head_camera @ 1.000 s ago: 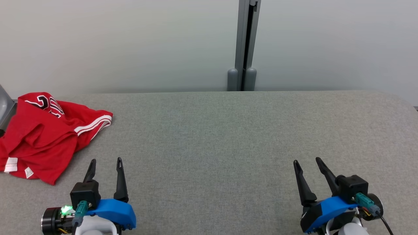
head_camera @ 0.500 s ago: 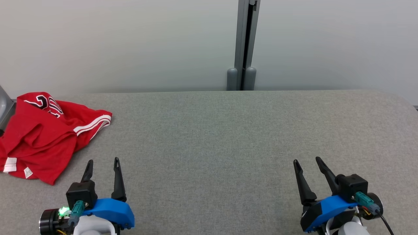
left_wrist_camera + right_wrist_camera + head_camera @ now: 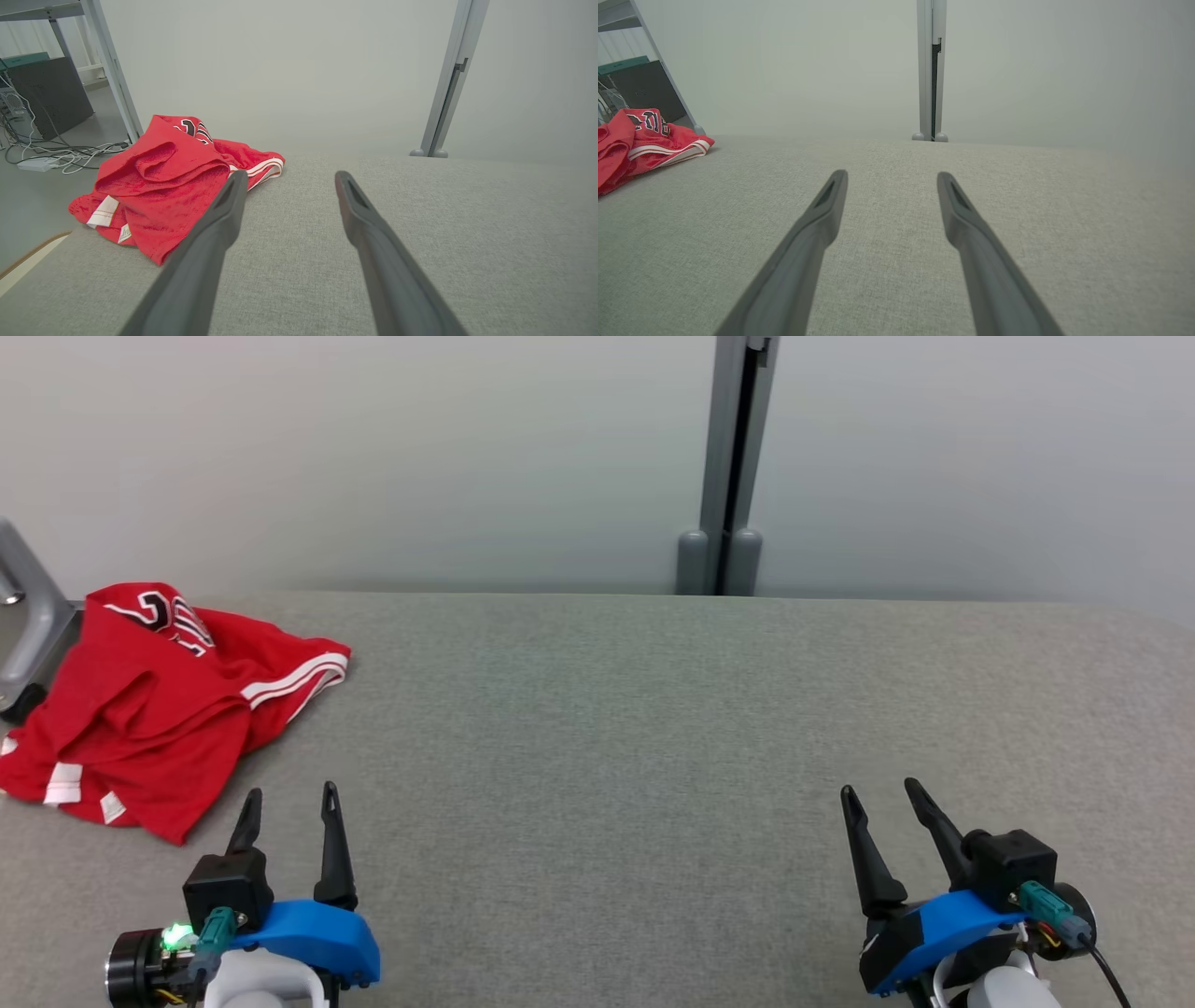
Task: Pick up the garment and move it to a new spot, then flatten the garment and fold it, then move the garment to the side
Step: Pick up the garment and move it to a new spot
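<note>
We see the garment [image 3: 149, 709] as soft red cloth with a fine mesh-like texture and a faint sheen. The worktop [image 3: 607, 728] wears grey woven fabric, matt and coarse-grained. The left hand [image 3: 290, 791] and right hand [image 3: 878, 787] look like dark, smooth, matt plastic. The post [image 3: 724, 476] looks like smooth painted metal.

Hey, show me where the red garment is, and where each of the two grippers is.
red garment [image 3: 159, 709], head view, on the crumpled red middle.
left gripper [image 3: 290, 792], head view, midway between its open fingertips.
right gripper [image 3: 878, 788], head view, midway between its open fingertips.
</note>
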Available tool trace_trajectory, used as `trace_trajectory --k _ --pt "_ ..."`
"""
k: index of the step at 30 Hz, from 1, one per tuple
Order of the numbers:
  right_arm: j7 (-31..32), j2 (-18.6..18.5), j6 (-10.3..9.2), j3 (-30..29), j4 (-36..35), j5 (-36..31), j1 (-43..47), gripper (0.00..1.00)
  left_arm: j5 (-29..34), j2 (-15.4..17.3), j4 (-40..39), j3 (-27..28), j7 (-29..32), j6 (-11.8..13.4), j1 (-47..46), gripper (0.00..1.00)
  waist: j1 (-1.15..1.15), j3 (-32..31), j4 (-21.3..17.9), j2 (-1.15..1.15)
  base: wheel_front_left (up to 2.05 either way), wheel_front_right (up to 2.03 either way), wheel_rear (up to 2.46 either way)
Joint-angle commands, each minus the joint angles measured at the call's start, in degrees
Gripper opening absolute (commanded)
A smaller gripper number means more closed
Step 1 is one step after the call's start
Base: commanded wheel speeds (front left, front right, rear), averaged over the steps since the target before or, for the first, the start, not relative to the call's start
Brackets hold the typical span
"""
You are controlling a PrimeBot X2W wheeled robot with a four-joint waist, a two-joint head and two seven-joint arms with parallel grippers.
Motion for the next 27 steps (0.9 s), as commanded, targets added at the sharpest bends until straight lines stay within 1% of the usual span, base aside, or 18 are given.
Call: trace_trajectory --k 1,8,20,27 --pt "-0.3 -0.3 0.15 0.3 -0.4 0.6 0.2 1.00 -0.1 0.3 -0.3 0.3 -0.4 0.3 -0.6 1.00 0.00 0.1 0.8 0.00 0.00 0.00 0.00" --pt "-0.3 -0.3 0.15 1.2 -0.7 0.8 -0.1 1.00 -0.6 1.5 -1.6 1.1 -1.2 1.1 -0.1 1.00 0.00 0.3 5.4 0.00 0.00 0.00 0.00" --pt "-0.3 -0.3 0.15 1.7 -1.5 1.0 -1.0 1.00 -1.8 3.8 -4.7 3.3 -2.2 2.3 0.6 1.00 0.00 1.9 16.2 0.00 0.00 0.00 0.00" --pt "-0.3 -0.3 0.15 2.2 -1.7 1.3 -1.3 1.00 -2.9 4.6 -6.1 4.8 -2.5 3.2 2.5 1.00 0.00 1.8 20.0 0.00 0.00 0.00 0.00"
